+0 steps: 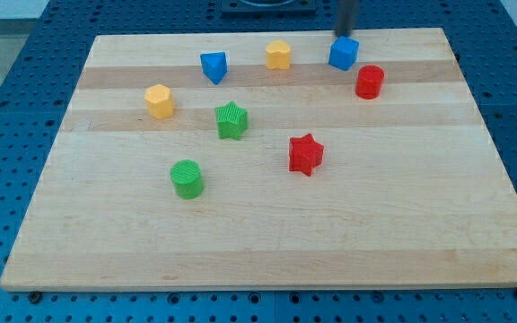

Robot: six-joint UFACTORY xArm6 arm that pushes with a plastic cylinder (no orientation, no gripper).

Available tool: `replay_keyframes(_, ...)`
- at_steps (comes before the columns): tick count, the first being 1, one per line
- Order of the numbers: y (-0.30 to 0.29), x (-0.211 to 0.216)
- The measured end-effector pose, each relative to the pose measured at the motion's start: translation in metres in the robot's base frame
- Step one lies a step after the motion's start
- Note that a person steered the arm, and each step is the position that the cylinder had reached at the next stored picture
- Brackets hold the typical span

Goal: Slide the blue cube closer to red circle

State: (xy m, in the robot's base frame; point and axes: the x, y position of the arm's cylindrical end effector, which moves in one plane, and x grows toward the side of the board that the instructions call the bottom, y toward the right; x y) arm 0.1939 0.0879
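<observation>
The blue cube (344, 53) sits near the board's top edge, right of centre. The red circle (370, 82), a short red cylinder, stands just below and to the right of it, a small gap apart. My rod comes down from the view's top, and my tip (346, 33) is right behind the blue cube's top edge, touching or almost touching it.
A wooden board (267, 233) lies on a blue pegboard table. On it are a blue wedge-like block (214, 66), a yellow block (278, 55), a yellow hexagon (160, 101), a green star (232, 120), a red star (305, 153) and a green cylinder (187, 178).
</observation>
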Motion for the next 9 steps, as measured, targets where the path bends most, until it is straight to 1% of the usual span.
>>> replay_keyframes(2,-0.018,0.029)
replay_keyframes(3,0.005,0.050)
replay_keyframes(4,0.018,0.062)
replay_keyframes(5,0.013,0.067)
replay_keyframes(6,0.039,0.086)
replay_keyframes(7,0.038,0.079)
replay_keyframes(8,0.053,0.048)
replay_keyframes(9,0.092,0.023)
